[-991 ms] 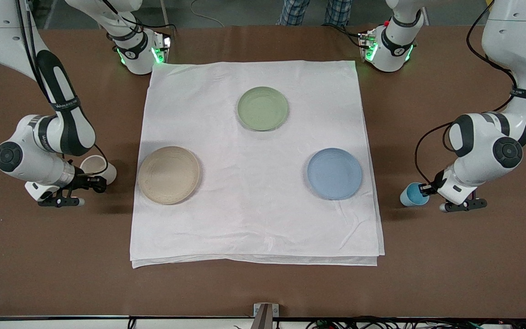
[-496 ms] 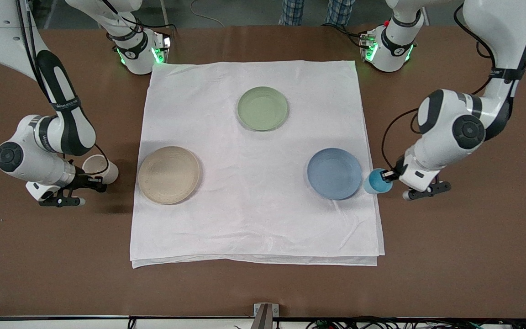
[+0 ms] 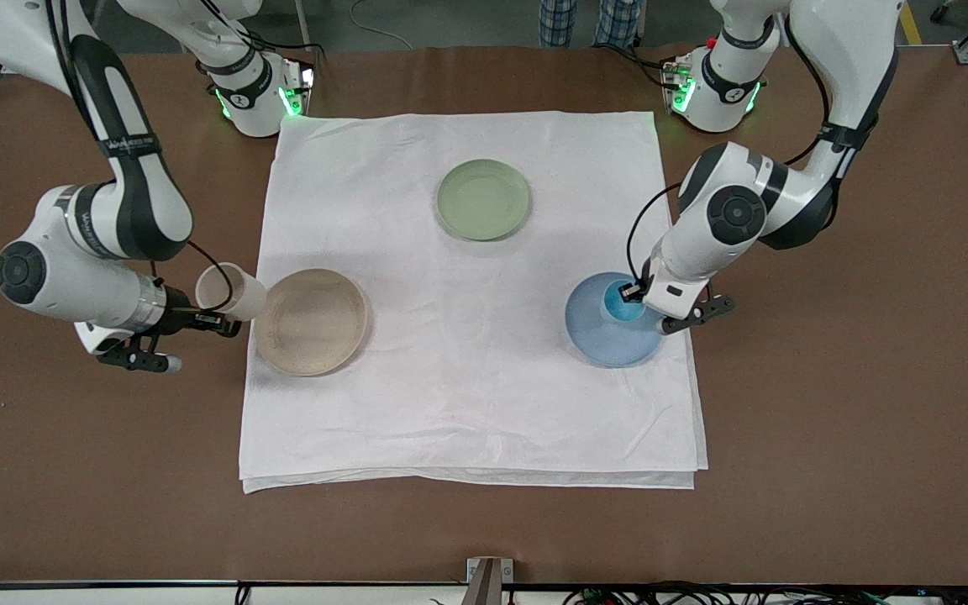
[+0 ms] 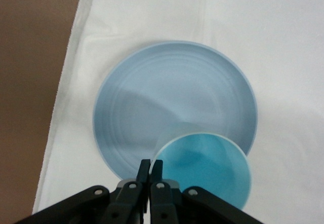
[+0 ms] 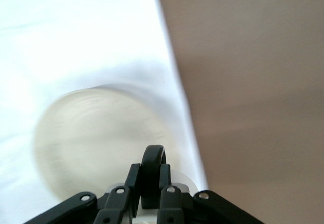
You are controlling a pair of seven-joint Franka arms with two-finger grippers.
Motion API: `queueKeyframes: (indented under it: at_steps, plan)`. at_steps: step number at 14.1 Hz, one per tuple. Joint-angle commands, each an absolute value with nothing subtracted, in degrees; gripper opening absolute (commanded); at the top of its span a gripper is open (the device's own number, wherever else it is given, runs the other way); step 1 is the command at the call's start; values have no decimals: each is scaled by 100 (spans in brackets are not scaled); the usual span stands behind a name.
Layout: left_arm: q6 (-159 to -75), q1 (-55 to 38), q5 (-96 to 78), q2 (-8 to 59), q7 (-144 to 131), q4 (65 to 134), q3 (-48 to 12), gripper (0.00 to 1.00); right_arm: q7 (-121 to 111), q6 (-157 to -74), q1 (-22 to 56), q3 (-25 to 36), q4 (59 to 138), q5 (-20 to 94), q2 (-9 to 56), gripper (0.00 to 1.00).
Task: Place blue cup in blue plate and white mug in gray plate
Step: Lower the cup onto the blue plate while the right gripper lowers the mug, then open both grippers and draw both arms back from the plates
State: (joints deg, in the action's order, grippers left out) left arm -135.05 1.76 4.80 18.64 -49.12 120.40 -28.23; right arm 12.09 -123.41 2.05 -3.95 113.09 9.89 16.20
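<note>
My left gripper [image 3: 631, 292] is shut on the rim of the blue cup [image 3: 620, 302] and holds it over the blue plate [image 3: 602, 336]. The left wrist view shows the cup [image 4: 212, 171] pinched at its rim by my gripper [image 4: 150, 164] over the plate [image 4: 152, 112]. My right gripper [image 3: 211, 318] is shut on the dark handle of the white mug [image 3: 228, 290] and holds it in the air beside the gray plate [image 3: 311, 322]. In the right wrist view my gripper [image 5: 150, 171] clamps the handle [image 5: 153, 158] with the gray plate [image 5: 91, 138] below.
A white cloth [image 3: 467, 395] covers the middle of the brown table [image 3: 854, 420]. A green plate [image 3: 483, 199] lies on the cloth near the robots' bases, farther from the front camera than both other plates.
My left gripper has carried the blue cup from off the cloth to over the blue plate. My right gripper has lifted the white mug and moved it toward the gray plate.
</note>
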Motion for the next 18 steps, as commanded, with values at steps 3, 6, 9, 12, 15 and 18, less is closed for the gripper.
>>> queueKeyframes:
  at_steps: [3,6,9,12,15,18]
  plan:
    - [-13887,202,1124,2118,-5062,12182,-2786,25,2126,-13953,763,-712,12181,1107,1738,0]
    - [-13808,263,1476,2101,-5045,11937,-2777,100,2145,-14151,817,-703,12120,1020,1995,2]
    - [-13204,483,1494,1864,-4809,11209,-2777,100,2127,-14054,747,-694,12032,984,1986,100]
    - [-12019,728,1494,1837,-3871,9998,-2786,100,2110,-12918,721,-616,11316,967,1890,100]
    - [-10771,1045,1433,1776,-2781,8933,-2795,100,1717,-10912,555,-422,9866,398,1872,100]
    - [-9496,1257,1406,1566,-2023,8176,-2839,100,444,-9812,-15,-413,9125,281,1662,100]
